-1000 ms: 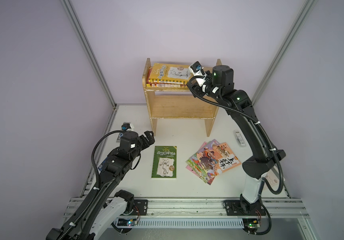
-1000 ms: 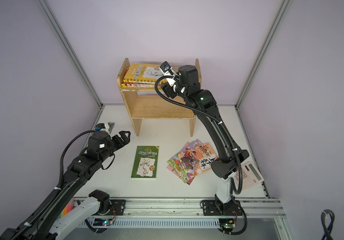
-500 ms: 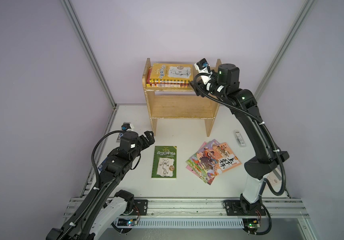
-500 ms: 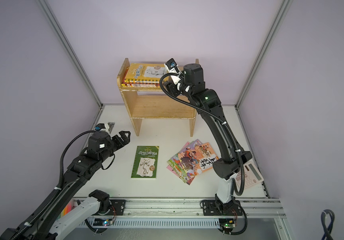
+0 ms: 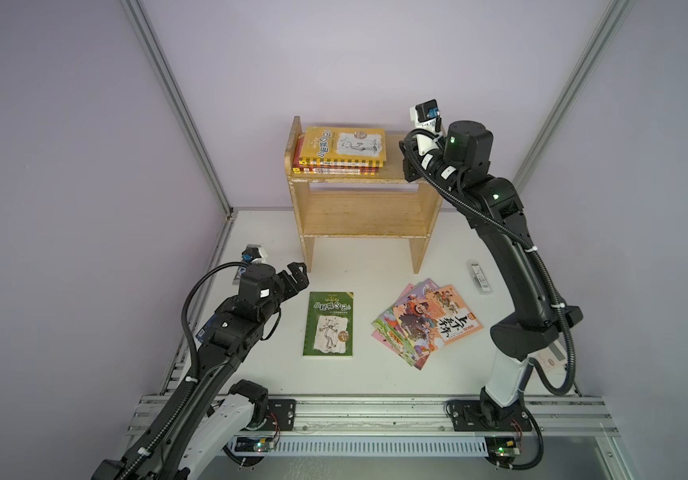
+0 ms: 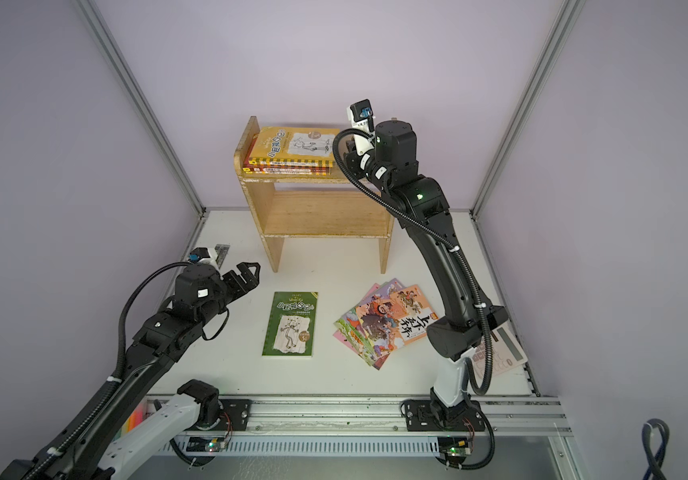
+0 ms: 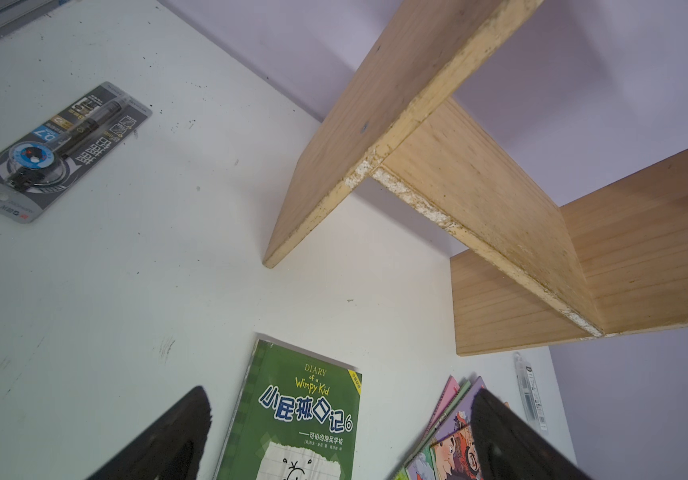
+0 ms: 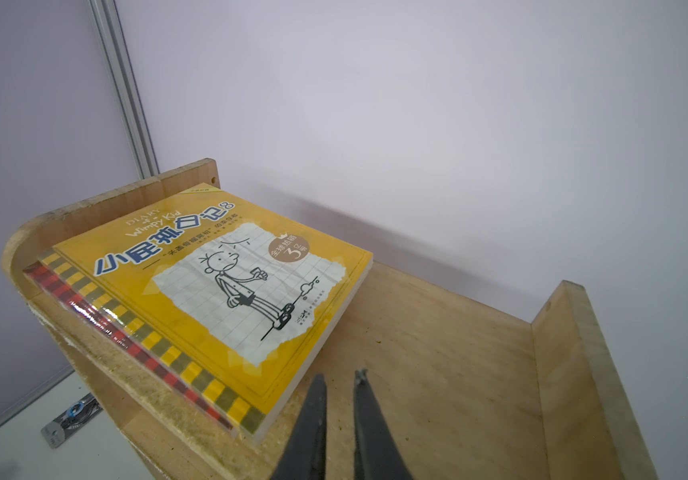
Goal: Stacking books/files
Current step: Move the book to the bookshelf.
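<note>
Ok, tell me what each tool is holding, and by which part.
Nothing is held. The left tool hangs open near the green book; the right tool is closed empty over the shelf, beside the yellow book.

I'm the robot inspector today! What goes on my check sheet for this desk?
Surface: white table, speckled with small dark marks.
Job's things: yellow book tops red books on the wooden shelf; green book and fanned cartoon books lie on the table.
Clutter: pen pack, calculator, slim case.
Tools: left tool open, empty; right tool shut, empty, over the shelf top.
Cables: black hoses loop along both arms, off the books.
Surroundings: lilac walls, metal posts.
</note>
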Action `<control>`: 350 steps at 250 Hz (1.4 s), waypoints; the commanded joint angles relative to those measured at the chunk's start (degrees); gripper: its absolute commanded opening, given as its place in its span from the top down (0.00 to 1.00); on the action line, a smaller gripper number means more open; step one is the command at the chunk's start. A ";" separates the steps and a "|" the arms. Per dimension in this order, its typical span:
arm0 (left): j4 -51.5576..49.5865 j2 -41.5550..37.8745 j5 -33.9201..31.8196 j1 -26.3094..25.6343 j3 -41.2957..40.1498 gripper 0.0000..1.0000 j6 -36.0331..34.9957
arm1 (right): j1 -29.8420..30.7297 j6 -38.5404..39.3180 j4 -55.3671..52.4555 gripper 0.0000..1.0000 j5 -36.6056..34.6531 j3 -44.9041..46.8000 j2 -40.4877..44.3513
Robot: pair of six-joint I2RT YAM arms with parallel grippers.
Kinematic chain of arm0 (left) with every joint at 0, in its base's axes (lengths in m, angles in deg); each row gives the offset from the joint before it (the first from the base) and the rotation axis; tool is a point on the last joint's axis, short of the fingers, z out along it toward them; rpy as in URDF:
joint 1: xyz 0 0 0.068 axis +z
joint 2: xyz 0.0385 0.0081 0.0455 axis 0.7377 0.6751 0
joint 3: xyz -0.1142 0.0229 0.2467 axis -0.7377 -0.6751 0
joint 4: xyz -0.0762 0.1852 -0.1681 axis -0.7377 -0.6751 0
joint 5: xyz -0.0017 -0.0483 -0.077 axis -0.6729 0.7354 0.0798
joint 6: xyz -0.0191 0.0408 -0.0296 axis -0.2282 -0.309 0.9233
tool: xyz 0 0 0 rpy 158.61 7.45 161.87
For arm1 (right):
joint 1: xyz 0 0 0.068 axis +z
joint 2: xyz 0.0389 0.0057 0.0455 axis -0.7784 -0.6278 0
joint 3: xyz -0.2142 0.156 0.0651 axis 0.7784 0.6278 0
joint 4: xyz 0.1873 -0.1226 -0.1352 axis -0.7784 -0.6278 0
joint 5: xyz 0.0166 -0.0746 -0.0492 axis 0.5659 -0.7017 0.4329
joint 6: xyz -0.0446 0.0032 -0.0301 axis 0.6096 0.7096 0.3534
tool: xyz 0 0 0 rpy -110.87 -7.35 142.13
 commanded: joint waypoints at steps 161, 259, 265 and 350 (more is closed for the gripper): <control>-2.42 -3.00 -1.88 0.68 0.68 0.00 -0.75 | -2.32 0.88 1.90 1.00 6.74 -5.33 -9.88; -2.22 -2.82 -1.62 0.68 0.50 0.00 -0.11 | -2.41 2.22 2.69 1.00 11.58 -5.77 -10.38; -2.31 -2.82 -1.63 0.71 0.48 0.00 -0.11 | -2.39 2.13 2.78 1.00 11.81 -5.76 -10.47; -2.44 -2.91 -1.64 0.68 0.38 0.00 0.00 | -2.41 1.66 1.85 0.98 13.79 -9.45 -12.83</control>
